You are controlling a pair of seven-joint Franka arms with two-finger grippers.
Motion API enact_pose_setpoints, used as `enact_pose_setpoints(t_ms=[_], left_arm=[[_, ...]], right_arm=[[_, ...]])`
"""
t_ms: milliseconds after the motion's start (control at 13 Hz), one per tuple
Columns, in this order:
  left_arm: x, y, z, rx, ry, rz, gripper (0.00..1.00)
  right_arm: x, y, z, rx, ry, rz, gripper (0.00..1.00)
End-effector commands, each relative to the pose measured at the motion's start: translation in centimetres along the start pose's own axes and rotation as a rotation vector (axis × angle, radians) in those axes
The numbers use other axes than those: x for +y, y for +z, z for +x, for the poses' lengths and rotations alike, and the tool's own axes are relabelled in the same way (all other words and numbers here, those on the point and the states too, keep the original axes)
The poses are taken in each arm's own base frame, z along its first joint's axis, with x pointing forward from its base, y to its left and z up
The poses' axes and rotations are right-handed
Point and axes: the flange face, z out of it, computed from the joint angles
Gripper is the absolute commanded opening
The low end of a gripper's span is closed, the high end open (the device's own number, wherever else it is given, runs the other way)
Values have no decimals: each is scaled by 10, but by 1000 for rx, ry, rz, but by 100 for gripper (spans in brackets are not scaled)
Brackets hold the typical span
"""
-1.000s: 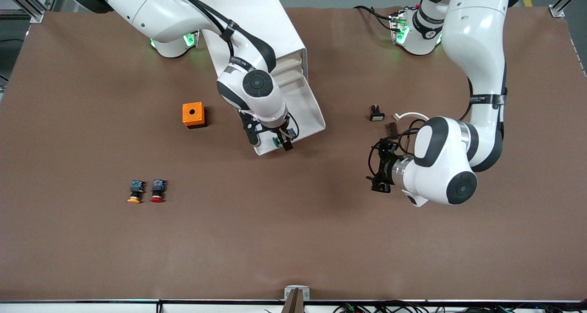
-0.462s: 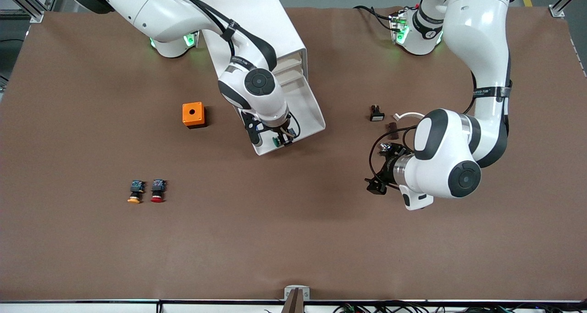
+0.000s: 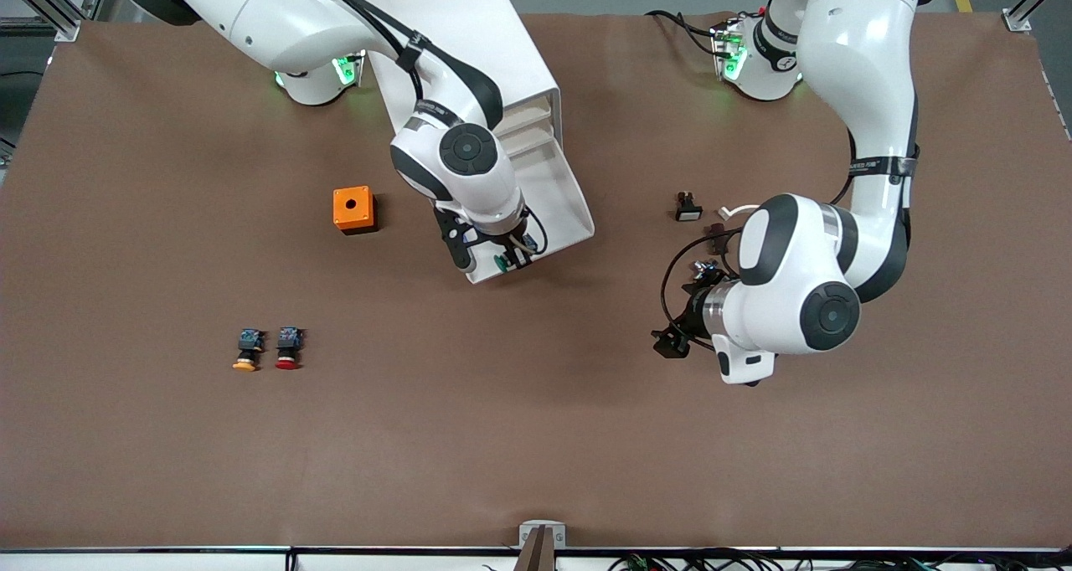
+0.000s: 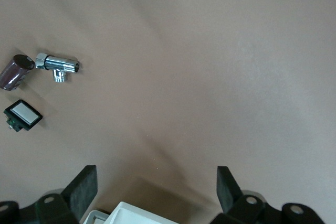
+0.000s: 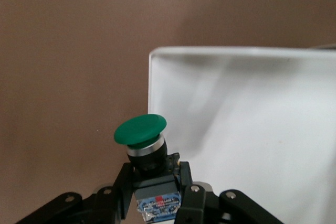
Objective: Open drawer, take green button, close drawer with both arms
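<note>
Right gripper [image 5: 157, 195] pinching button [image 5: 142, 136] over drawer [image 3: 544, 211] front corner; advice: lifting straight, clearing rim. Left gripper [image 4: 157, 192] waiting over counter [image 3: 536, 403] beside drawer, fingers spread.

Right gripper [image 5: 155, 187] fingers [image 5: 124, 182] clamp green button [image 5: 140, 130] above drawer [image 5: 231, 108] corner.

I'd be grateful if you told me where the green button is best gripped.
On its squarish black-and-blue body, below the cap, fingers closing from two opposite flat sides. The right gripper holds the button just so over the open drawer; the round cap would probably slip.
</note>
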Motion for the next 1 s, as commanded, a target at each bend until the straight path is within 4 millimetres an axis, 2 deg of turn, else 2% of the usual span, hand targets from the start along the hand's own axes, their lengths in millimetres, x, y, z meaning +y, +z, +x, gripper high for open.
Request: enact_pose_setpoints(t_ms=[0,231,308,385,462,538,615,692,923], left_arm=[[12,22,-22,101,75,11,100],[34,72,-56,165,149,-5,100],[40,91,-77,185,187,-3,100],[43,105,-94,217,230,16,100],[43,117,-101,248,274,45,100],[43,133,-120,260,371,77,100],[43,146,-128,272,485,105,100],[45,151,-141,272,554,104,100],[42,175,-177,235,609,120,100]], right_arm=[[-2,-44,16,49,-164,-33,4],[0,-73,46,51,-386,-58,3],[-5,-86,60,63,-498,-70,3],[-8,-89,80,69,-597,-110,3],[-12,-90,99,68,-690,-123,3],[-17,-91,122,74,-751,-128,3],[-20,-87,150,78,-815,-138,3],[-23,-84,184,80,-876,-140,3],[-26,-78,278,3,-980,-39,2]])
